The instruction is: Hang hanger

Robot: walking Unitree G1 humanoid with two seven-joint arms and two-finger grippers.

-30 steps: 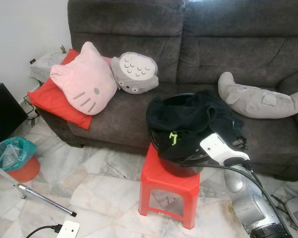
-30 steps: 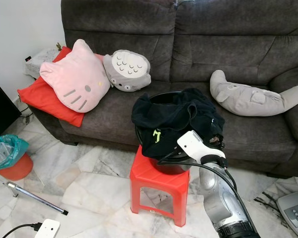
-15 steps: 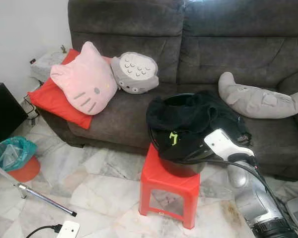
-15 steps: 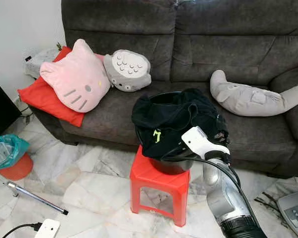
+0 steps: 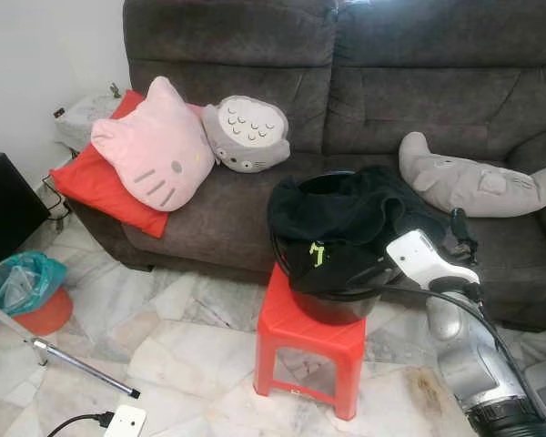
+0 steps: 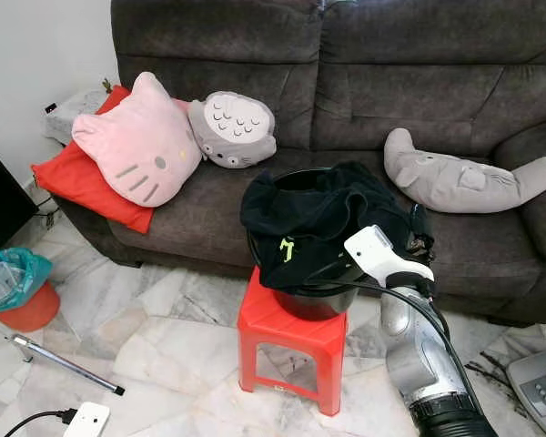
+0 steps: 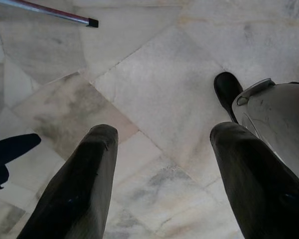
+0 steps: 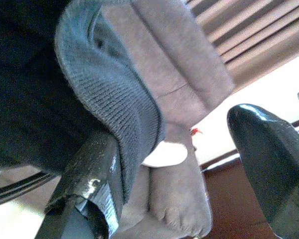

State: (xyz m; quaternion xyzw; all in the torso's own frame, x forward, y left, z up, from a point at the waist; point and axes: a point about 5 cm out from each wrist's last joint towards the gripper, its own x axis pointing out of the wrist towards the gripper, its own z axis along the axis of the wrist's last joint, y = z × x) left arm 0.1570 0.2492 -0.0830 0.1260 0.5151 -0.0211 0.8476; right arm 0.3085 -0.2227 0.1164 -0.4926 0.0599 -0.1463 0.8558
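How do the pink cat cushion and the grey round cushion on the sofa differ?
The pink cat cushion is larger, flat and pale pink, with dark whisker marks; the grey round cushion is smaller, plump and grey, with a pale patch of dark marks. The pink one leans on a red pillow; the grey one lies on the sofa seat, against the backrest. They sit side by side, touching.
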